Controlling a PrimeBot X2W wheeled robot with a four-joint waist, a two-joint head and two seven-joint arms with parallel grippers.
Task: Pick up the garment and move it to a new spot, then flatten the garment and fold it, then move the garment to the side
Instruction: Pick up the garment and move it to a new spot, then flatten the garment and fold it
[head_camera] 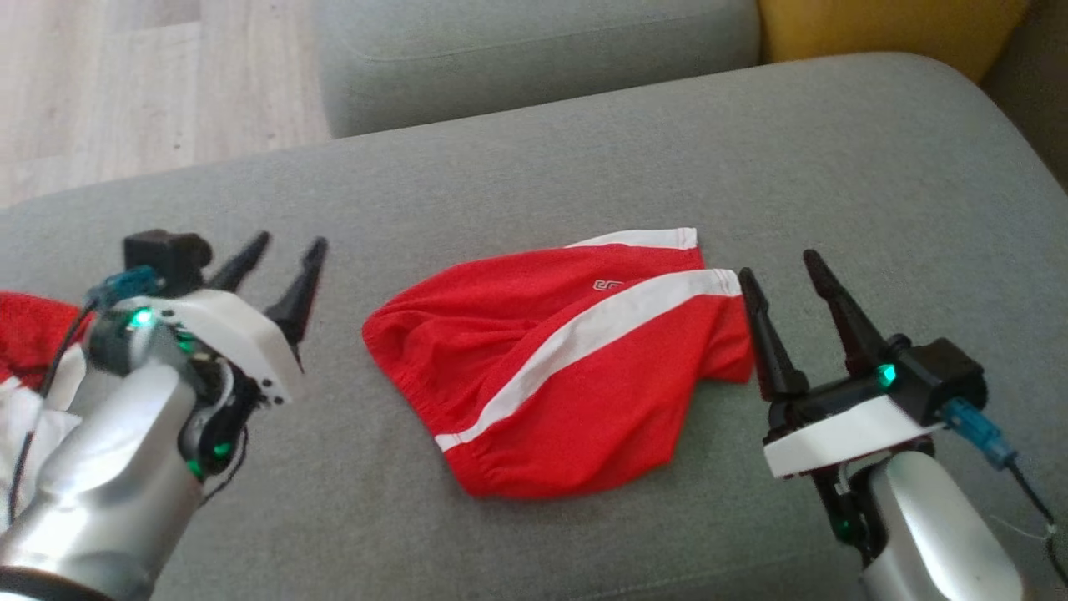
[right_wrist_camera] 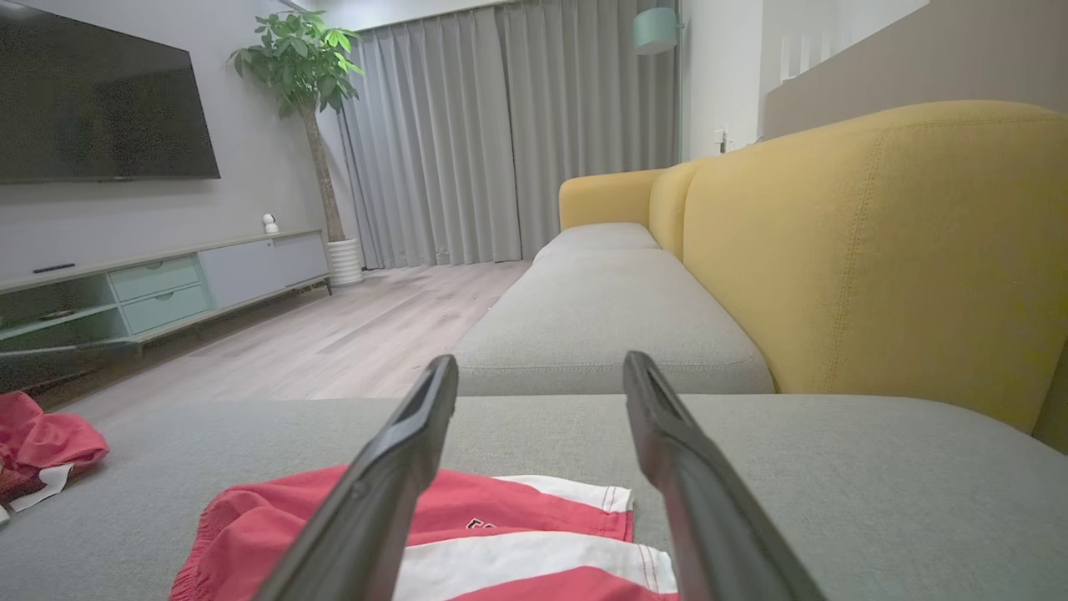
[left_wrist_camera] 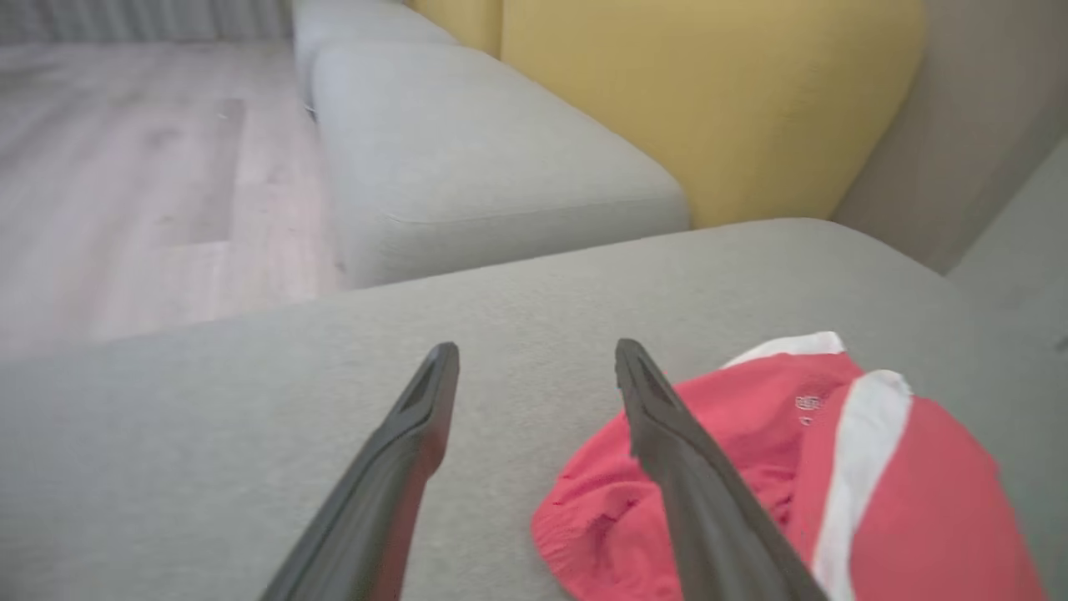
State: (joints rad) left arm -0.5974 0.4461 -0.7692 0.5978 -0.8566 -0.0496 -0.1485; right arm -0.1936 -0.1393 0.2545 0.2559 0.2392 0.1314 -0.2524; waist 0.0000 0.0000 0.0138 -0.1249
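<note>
Red shorts (head_camera: 567, 367) with white stripes lie rumpled on a grey sofa seat (head_camera: 584, 150), between the robot's two grippers and held by neither. The left gripper (head_camera: 288, 244) hangs just to their left, fingers spread wide with nothing between them. The right gripper (head_camera: 778, 267), fingers likewise apart and empty, stands at the hem on the other side; whether its nearer finger touches the cloth cannot be told. A small white logo (head_camera: 607, 285) on the shorts is too small to read. In both wrist views the shorts are partly hidden behind a dark finger. More red and white cloth (head_camera: 29, 334) shows at the left edge of the head view, cut off by the frame and partly covered by the left arm.
</note>
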